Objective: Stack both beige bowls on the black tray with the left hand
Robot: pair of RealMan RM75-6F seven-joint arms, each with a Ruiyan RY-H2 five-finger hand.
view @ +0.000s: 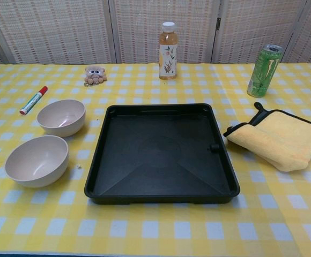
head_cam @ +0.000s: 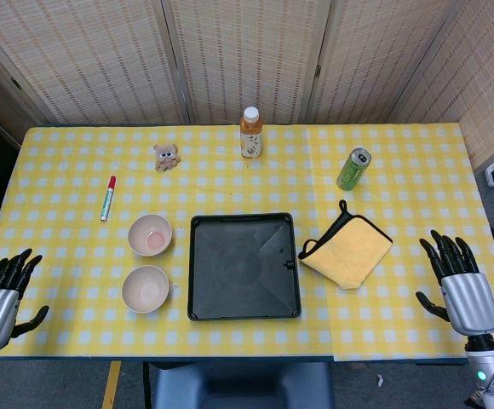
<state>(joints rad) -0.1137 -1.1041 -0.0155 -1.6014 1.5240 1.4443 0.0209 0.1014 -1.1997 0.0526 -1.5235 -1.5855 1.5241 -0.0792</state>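
Observation:
Two beige bowls stand upright on the yellow checked cloth left of the black tray [head_cam: 244, 266] [view: 161, 152]. The far bowl [head_cam: 150, 235] [view: 61, 117] is beside the tray's far left corner; the near bowl [head_cam: 146, 289] [view: 36, 160] is beside its near left side. Nothing lies in the tray. My left hand [head_cam: 4, 294] is held above the table's front left edge, fingers spread, holding nothing, well left of the bowls. My right hand [head_cam: 458, 279] is at the front right edge, also spread and holding nothing. Neither hand shows in the chest view.
A yellow cloth with black trim [head_cam: 347, 249] [view: 281, 135] lies right of the tray. A green can [head_cam: 353, 169] [view: 264, 70], a juice bottle [head_cam: 250, 132] [view: 168, 51], a small bear toy [head_cam: 167, 158] [view: 94, 75] and a red-capped marker [head_cam: 108, 198] [view: 33, 100] sit farther back.

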